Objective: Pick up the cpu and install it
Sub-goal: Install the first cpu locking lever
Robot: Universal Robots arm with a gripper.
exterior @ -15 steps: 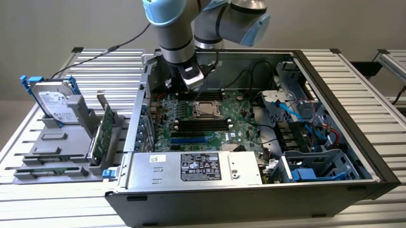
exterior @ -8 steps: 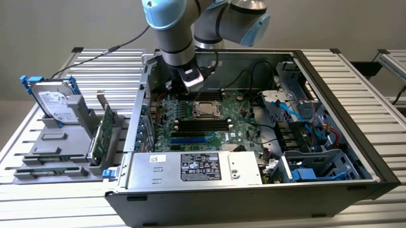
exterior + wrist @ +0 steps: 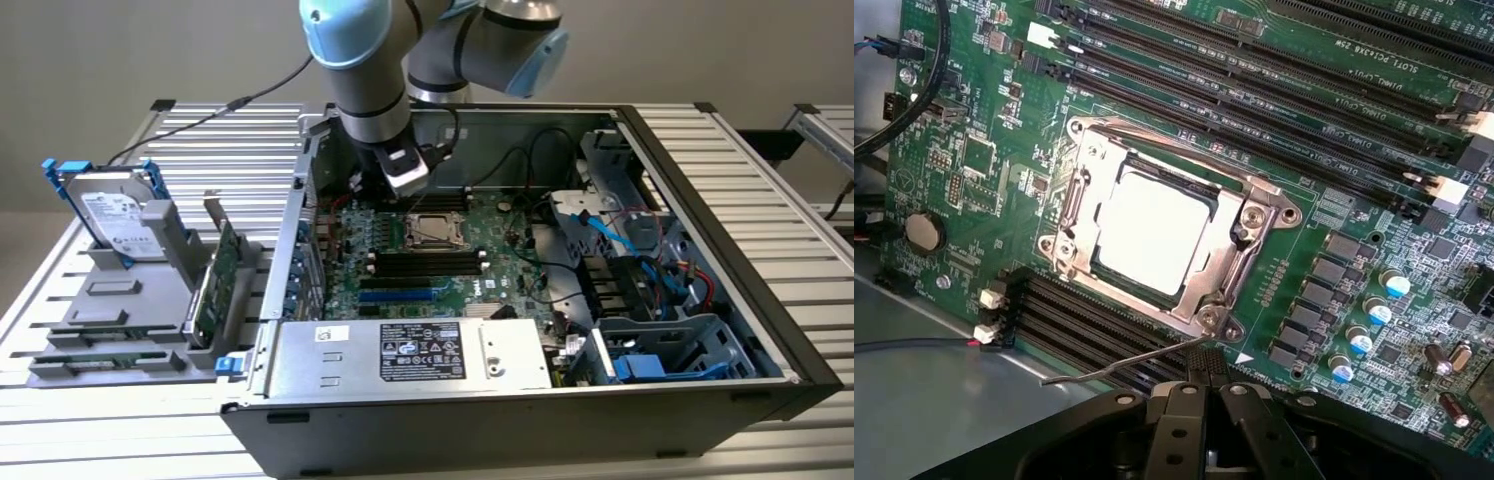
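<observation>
The cpu [image 3: 1152, 232] is a flat square chip with a bright metal top. It lies inside the motherboard's socket, framed by the silver load plate [image 3: 1079, 190]. In the exterior view the cpu [image 3: 434, 231] shows near the middle of the green board in the open computer case. My gripper [image 3: 1199, 392] hovers just above the board beside the socket, fingers pressed together with nothing between them. The exterior view has the gripper [image 3: 406, 186] a little behind the socket and toward that view's left. A thin metal socket lever [image 3: 1119, 367] sticks out over the memory slots close to my fingertips.
Black memory slots [image 3: 1274, 80] flank the socket. A silver power supply box with a black sticker [image 3: 414, 355] fills the case front. Drive cages and blue cables [image 3: 641, 270] crowd the exterior view's right. A hard drive in a blue bracket [image 3: 114, 215] stands on a grey rack outside the case.
</observation>
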